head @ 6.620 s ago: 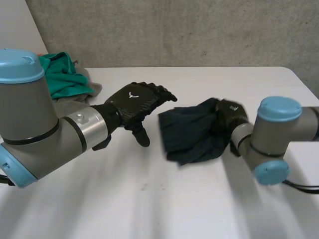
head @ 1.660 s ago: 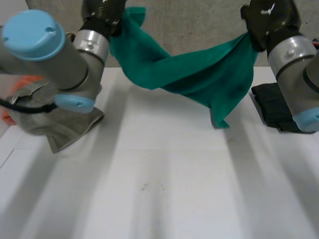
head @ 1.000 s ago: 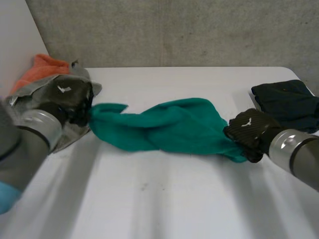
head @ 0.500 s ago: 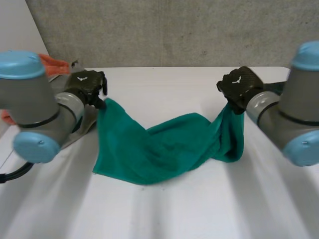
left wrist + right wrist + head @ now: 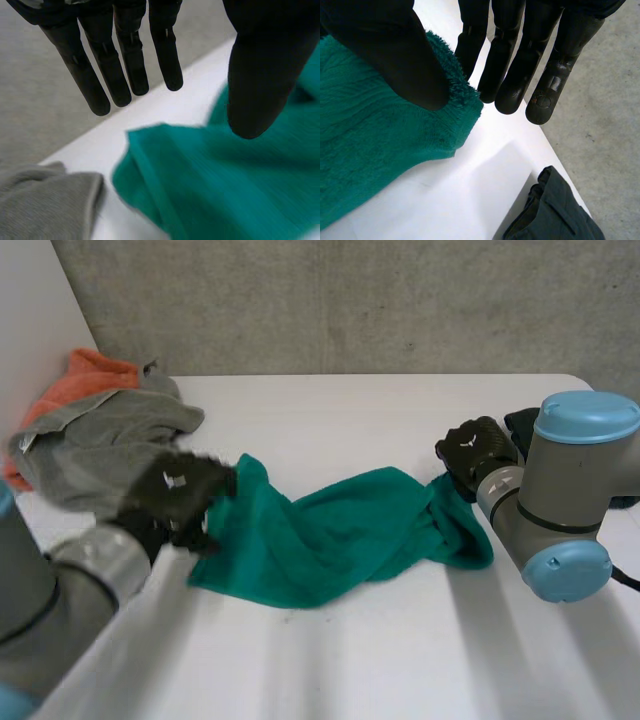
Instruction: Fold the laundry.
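Note:
A green towel [image 5: 340, 535] lies crumpled across the middle of the white table [image 5: 350, 660]. My left hand [image 5: 175, 492] hovers at the towel's left end with straight fingers [image 5: 125, 65] spread from the thumb. The green towel [image 5: 240, 190] lies below it, untouched. My right hand [image 5: 475, 450] is at the towel's right end. In the right wrist view its thumb [image 5: 395, 50] presses a fringed corner of the green towel [image 5: 370, 150] against straight fingers behind it.
A grey cloth [image 5: 100, 445] lies heaped over an orange one [image 5: 90, 375] at the back left; the grey cloth [image 5: 45, 205] is close to the towel's left end. A folded dark cloth [image 5: 518, 425] sits behind my right hand, near the table's edge [image 5: 550, 210].
My left hand has let go of the towel's left end, opened and come forward and down. That end now rests on the table. My right hand has lowered, still holding its corner.

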